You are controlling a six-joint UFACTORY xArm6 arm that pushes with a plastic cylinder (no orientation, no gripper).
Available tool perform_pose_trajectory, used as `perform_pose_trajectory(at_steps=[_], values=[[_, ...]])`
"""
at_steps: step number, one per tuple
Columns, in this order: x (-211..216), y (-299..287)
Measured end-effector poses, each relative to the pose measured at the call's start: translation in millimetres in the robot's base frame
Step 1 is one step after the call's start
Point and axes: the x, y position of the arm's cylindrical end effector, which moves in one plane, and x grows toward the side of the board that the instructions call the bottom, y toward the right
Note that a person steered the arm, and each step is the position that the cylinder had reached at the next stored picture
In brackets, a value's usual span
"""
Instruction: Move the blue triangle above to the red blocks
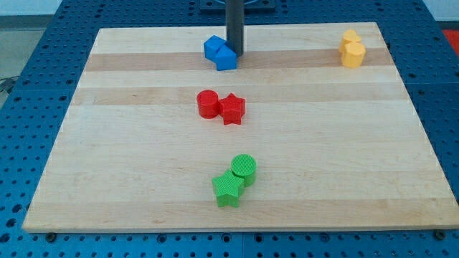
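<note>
Blue pair sits near the view's top, a bit left of centre: blue cube (pixel 213 48) touching blue triangle (pixel 226 58), the triangle lower and to the right. Dark rod (pixel 235 25) comes down just right of them; my tip (pixel 236 54) is at the triangle's upper right edge, touching or just beside, can't tell which. No jaws on this end effector, just a plain rod. Red cylinder (pixel 208 103) and red star (pixel 232 109) touch each other mid-desk, below the blue pair and apart from it. Green cylinder (pixel 244 168) and green star (pixel 228 189) lower down, touching. Two yellow blocks (pixel 351 49) at top right, shapes unclear. Wooden desk (pixel 107 158).
</note>
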Motion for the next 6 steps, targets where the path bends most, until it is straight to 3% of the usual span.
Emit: perform_pose_trajectory(at_steps=[4,5,6], values=[[1.3,-72.9],[7.0,-22.4],[7.1,-21.0]])
